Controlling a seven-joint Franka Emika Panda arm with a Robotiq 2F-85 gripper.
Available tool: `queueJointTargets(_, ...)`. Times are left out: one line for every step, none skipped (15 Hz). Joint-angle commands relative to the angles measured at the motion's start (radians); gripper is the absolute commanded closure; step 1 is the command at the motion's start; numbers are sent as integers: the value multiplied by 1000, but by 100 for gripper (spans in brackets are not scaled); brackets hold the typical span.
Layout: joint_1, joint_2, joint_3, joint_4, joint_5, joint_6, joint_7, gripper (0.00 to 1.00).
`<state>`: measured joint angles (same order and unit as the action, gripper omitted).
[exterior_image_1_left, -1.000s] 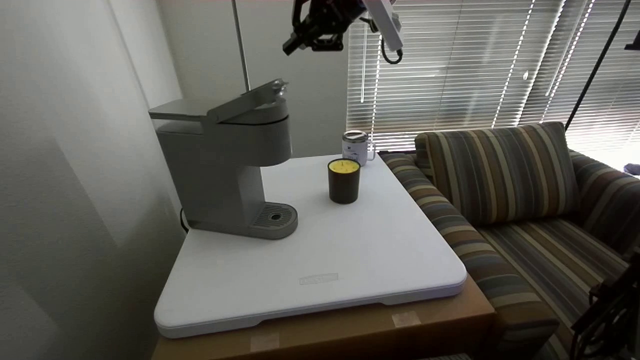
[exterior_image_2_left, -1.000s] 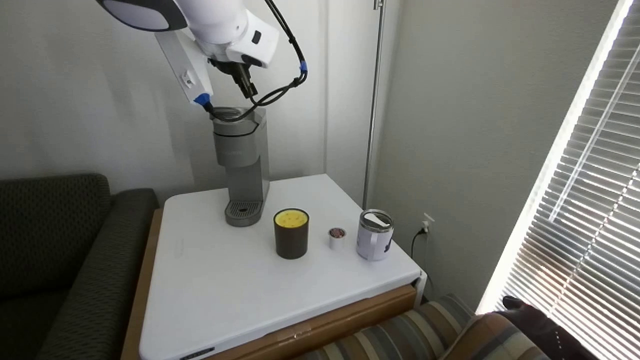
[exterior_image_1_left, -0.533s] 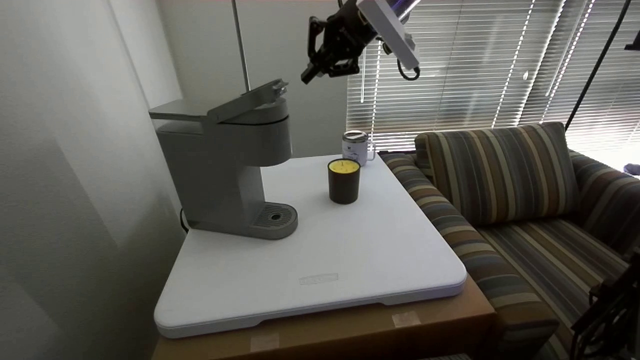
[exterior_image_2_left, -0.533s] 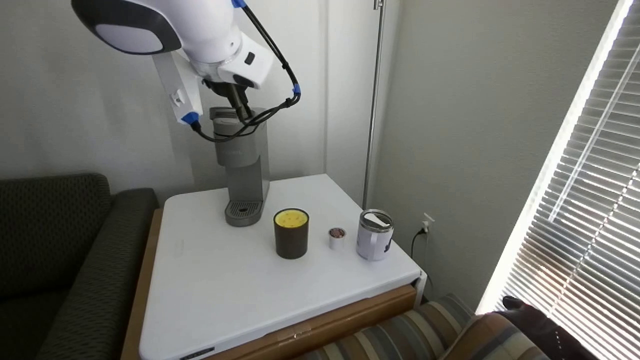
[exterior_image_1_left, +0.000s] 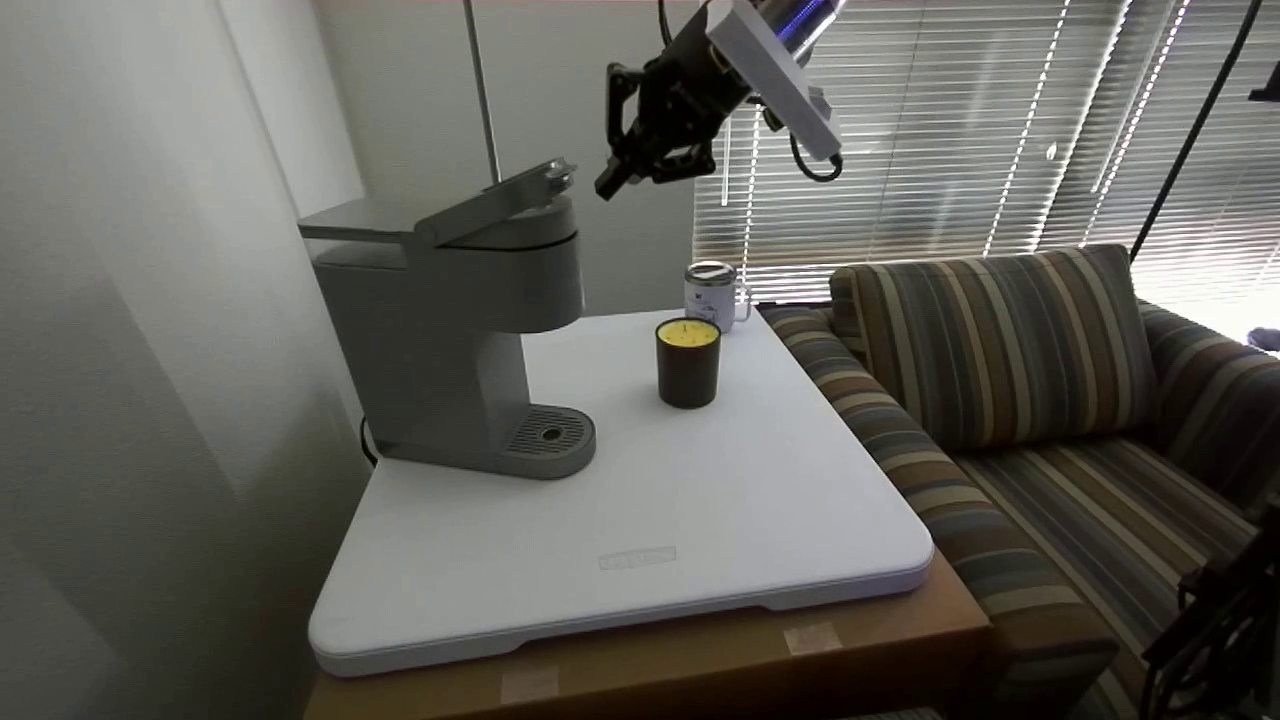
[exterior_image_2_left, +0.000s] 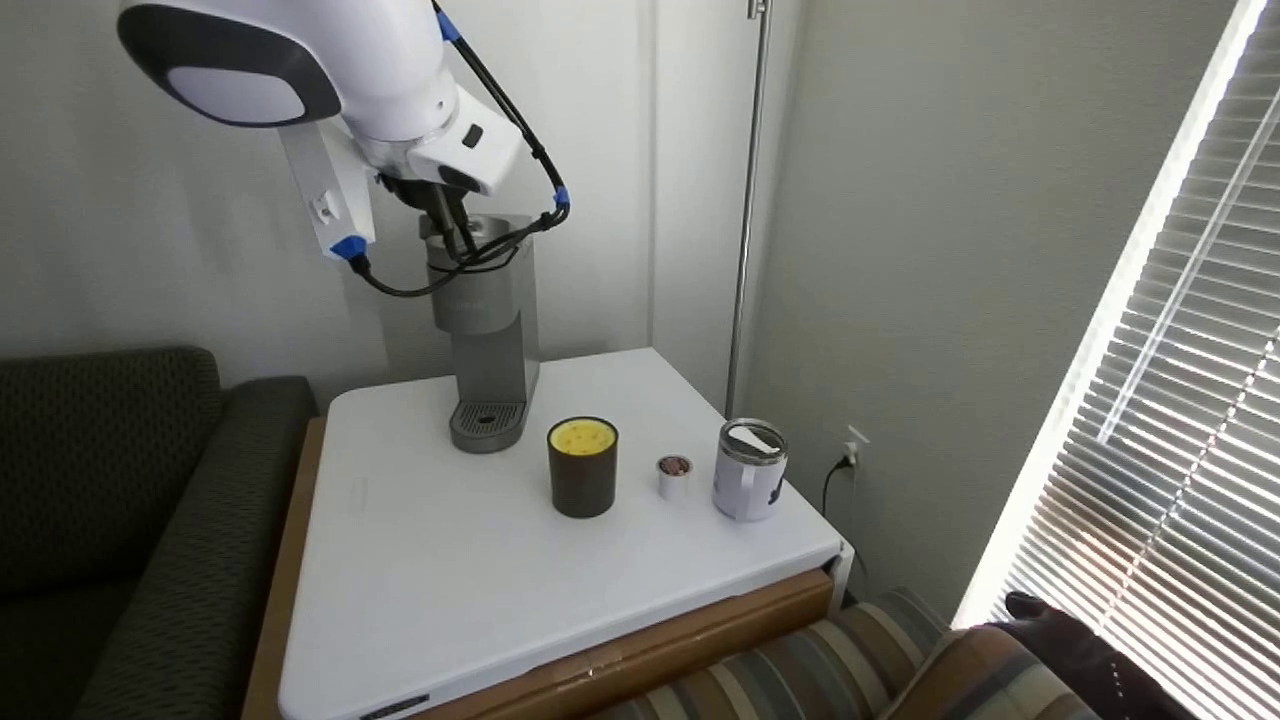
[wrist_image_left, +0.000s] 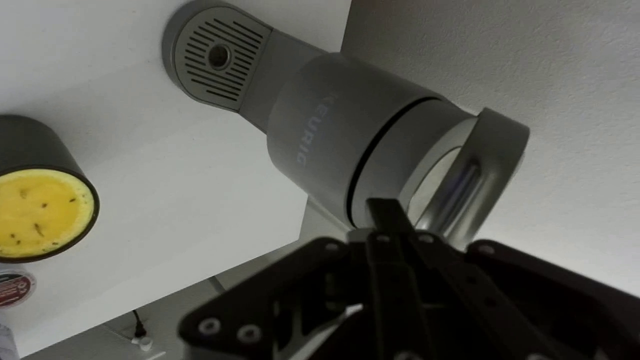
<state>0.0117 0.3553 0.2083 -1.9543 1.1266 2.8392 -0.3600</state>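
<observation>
Grey Keurig coffee maker (exterior_image_1_left: 430, 330) is up on the white table (exterior_image_1_left: 700, 490), by the wall (exterior_image_1_left: 150, 350), with its lid (exterior_image_1_left: 493, 205) tipped partway up. Gripper (exterior_image_1_left: 608, 184) hangs just off the front of that lid, jaws pressed together, and there's a visible gap in an exterior view. Out from the coffee maker there's a dark jar of yellow wax (exterior_image_2_left: 583, 480), then a little pod (exterior_image_2_left: 674, 482) with a reddish top, then a pale lidded mug (exterior_image_2_left: 745, 485) near the table's edge. Striped couch (exterior_image_1_left: 1060, 490) runs alongside, window blinds (exterior_image_1_left: 900, 150) behind it.

A gray coffee maker (exterior_image_1_left: 460, 310) stands upright on the tabletop (exterior_image_1_left: 720, 500), lid (exterior_image_1_left: 490, 204) raised.
</observation>
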Motion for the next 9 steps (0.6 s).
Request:
queueJointTargets(-12, -8, 13, 3, 17, -38, -18, 100)
queueJointTargets(-13, -6, 17, 7, 22, -42, -25, 100)
queueJointTargets(-14, -2, 21, 14, 27, -40, -32, 100)
queueJointTargets(-14, 0, 23, 16, 27, -40, -32, 100)
queueJointTargets(-14, 3, 25, 21, 27, -39, -36, 100)
queueJointTargets(-14, 4, 27, 24, 27, -38, -36, 100)
queueJointTargets(-14, 7, 27, 29, 24, -37, -36, 100)
queueJointTargets(-14, 8, 27, 33, 21, -38, -33, 100)
queueJointTargets(-14, 10, 26, 37, 20, -38, -32, 100)
